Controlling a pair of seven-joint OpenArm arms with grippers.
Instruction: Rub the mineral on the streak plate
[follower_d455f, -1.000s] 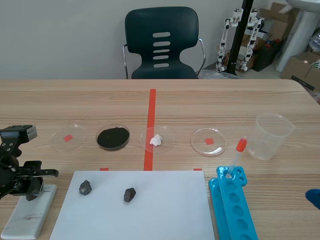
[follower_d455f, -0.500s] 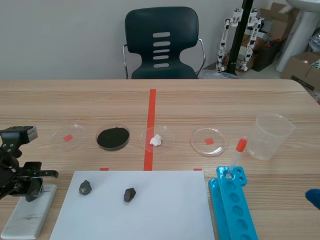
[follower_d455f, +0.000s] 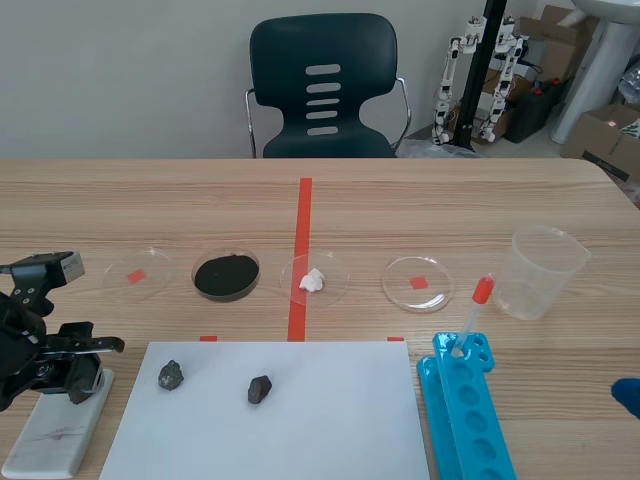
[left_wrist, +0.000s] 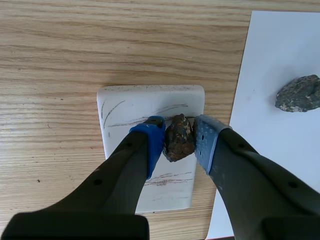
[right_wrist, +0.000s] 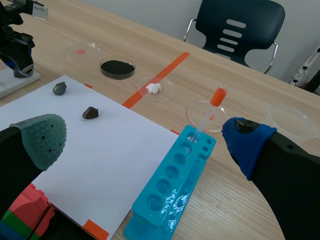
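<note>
A white streak plate (left_wrist: 125, 107) (follower_d455f: 60, 430) lies at the table's near left corner, marked with thin brown and grey streaks. My left gripper (left_wrist: 179, 137) (follower_d455f: 62, 378) is shut on a rusty brown mineral (left_wrist: 179, 137), which rests against the plate's surface. Two more dark minerals (follower_d455f: 171, 375) (follower_d455f: 260, 389) lie on the white paper sheet (follower_d455f: 300, 420); one of them (left_wrist: 299, 93) shows beside the left gripper. My right gripper (right_wrist: 145, 135) hangs open to the right of the rack, with nothing between its fingers.
Several petri dishes stand in a row, one with black powder (follower_d455f: 226, 275), one with a white lump (follower_d455f: 312, 280). A blue tube rack (follower_d455f: 465, 415) holds a dropper (follower_d455f: 472, 315). A clear beaker (follower_d455f: 542, 270) stands at the right. A dark chair (follower_d455f: 322, 90) is behind the table.
The left gripper with the mineral has slid a little to the right and toward the robot over the streak plate. The right arm has not moved.
</note>
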